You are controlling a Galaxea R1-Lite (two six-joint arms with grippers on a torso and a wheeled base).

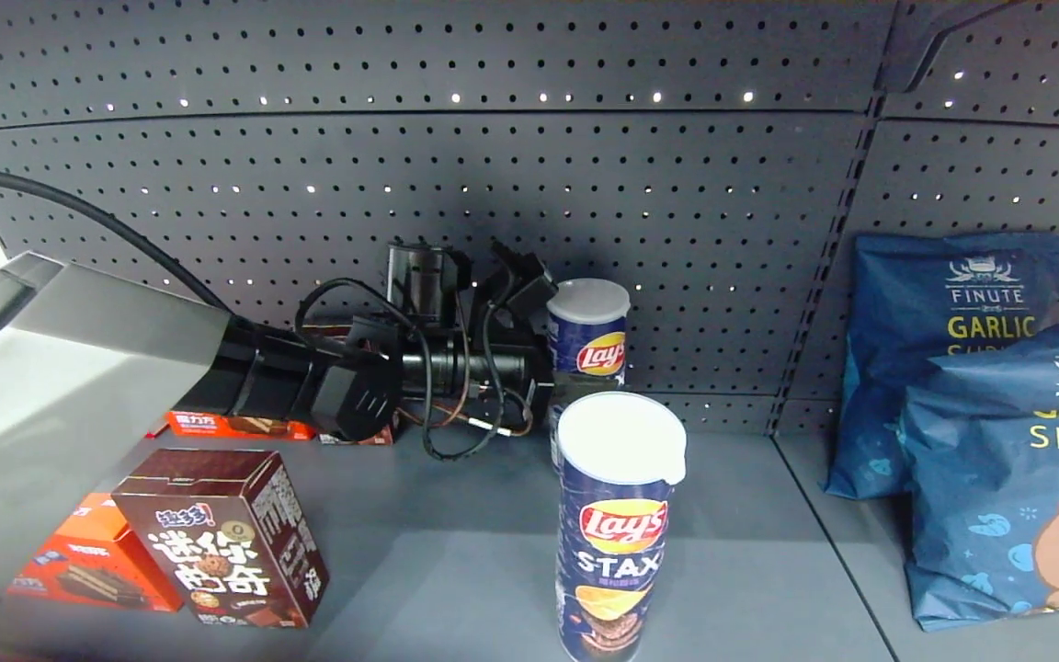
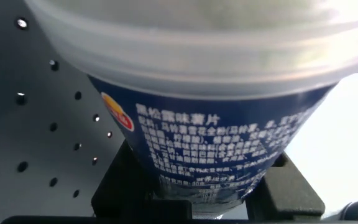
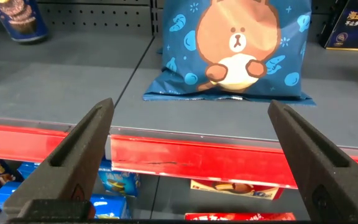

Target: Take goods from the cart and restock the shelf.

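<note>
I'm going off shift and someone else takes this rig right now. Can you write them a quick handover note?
Left gripper: shut on the rear chips can, at the back of the shelf; whether the can's base is down is hidden.
Right gripper: open, empty, in front of the shelf edge, facing a bear-print snack bag.
Done: front chips can stands upright; chocolate cookie box to its left, blue snack bags to its right.
Left: release the held can, then fetch more from the cart.

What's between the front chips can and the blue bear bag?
Just bare grey shelf, as the head view shows, between the front chips can and the blue bear bag.
</note>
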